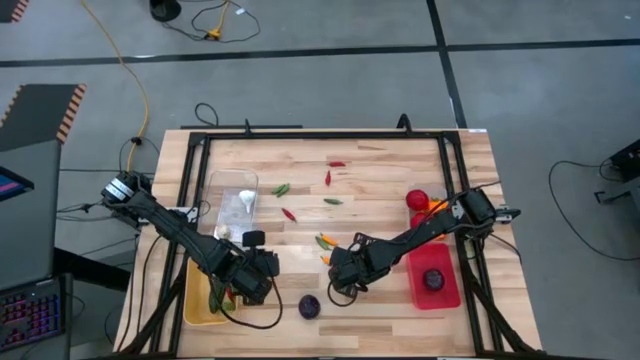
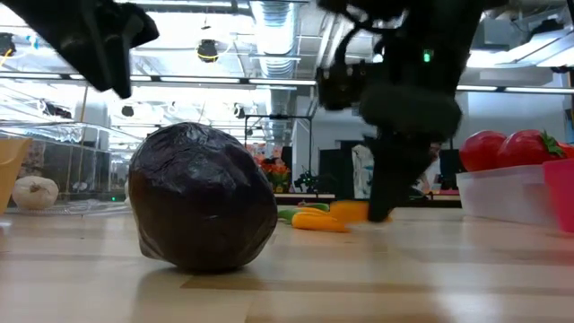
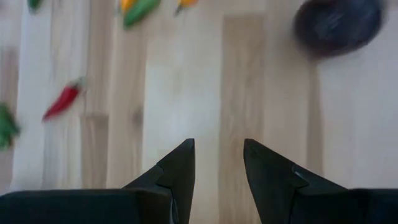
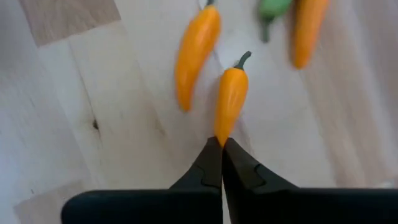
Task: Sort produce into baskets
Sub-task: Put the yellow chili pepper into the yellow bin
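Observation:
My right gripper (image 4: pixel 221 148) (image 1: pixel 338 272) is shut on a small orange chilli (image 4: pixel 231 93) close to the table, beside another orange chilli (image 4: pixel 196 53) and a green one (image 4: pixel 273 7). In the low view the right gripper (image 2: pixel 381 208) reaches down to the tabletop. My left gripper (image 3: pixel 219 163) (image 1: pixel 262 268) is open and empty above bare wood, by the yellow bin (image 1: pixel 196 305). A dark purple round (image 1: pixel 309 307) (image 2: pixel 202 199) (image 3: pixel 339 25) rests on the table between the two grippers. The red bin (image 1: pixel 445 295) holds another purple round (image 1: pixel 433 279). My right gripper pinches the orange chilli's pointed end (image 4: pixel 219 135) between the very ends of its two fingers. The chilli runs on straight ahead of the fingers, its stem end (image 4: pixel 242 59) away from them. Whether it is clear of the table I cannot tell.
The clear bin (image 1: pixel 215 192) holds white garlic (image 1: pixel 247 203). The yellow bin holds chillies (image 1: pixel 222 296). Red tomatoes (image 1: pixel 417 199) lie near the red bin. Loose red and green chillies (image 1: pixel 288 213) (image 1: pixel 332 201) (image 3: pixel 62 99) are scattered over the table's middle. A black frame (image 1: pixel 320 136) borders the table.

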